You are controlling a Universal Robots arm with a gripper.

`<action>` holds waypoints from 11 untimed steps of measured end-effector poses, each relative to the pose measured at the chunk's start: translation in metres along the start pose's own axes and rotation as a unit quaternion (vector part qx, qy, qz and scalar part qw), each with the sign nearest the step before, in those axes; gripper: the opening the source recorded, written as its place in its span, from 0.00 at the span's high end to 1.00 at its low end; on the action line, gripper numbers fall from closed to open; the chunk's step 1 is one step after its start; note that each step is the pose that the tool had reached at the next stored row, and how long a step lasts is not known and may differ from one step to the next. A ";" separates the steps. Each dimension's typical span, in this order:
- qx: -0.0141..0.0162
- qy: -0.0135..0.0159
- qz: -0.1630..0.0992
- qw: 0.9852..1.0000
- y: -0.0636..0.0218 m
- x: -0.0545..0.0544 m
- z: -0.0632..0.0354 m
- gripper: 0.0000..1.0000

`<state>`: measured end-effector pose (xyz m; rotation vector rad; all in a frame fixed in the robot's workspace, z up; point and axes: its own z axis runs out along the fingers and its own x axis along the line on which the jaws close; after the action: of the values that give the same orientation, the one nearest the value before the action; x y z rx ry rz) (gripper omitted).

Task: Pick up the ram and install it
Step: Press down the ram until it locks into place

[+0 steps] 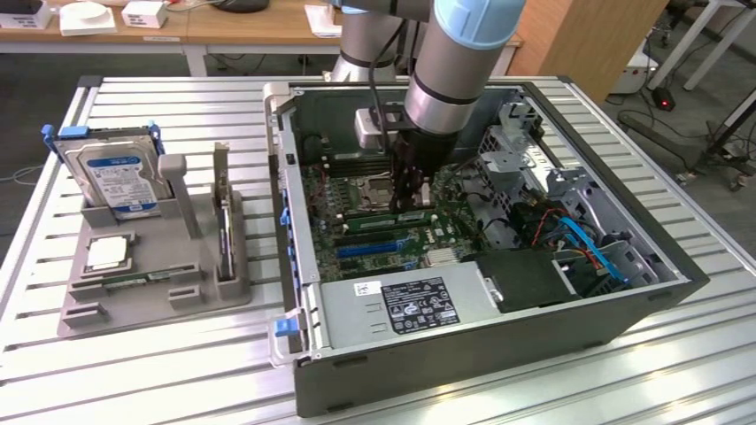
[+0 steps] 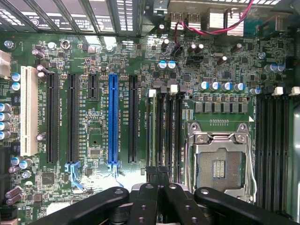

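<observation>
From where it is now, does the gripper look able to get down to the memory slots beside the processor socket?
Probably yes: the gripper sits right above the memory slots, the case open, nothing between.

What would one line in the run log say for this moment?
arm: down inside open computer case | hand: shut, just above memory slots on motherboard | held item: none
</observation>
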<state>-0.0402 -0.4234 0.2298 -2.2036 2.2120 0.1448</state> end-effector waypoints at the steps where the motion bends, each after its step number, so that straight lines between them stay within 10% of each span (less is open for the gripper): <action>1: 0.000 0.000 0.000 1.000 0.0000 0.000 0.0001 0.91; 11: 0.000 0.000 0.000 1.000 0.0000 0.000 0.0009 0.91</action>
<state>-0.0402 -0.4234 0.2289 -2.2035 2.2118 0.1452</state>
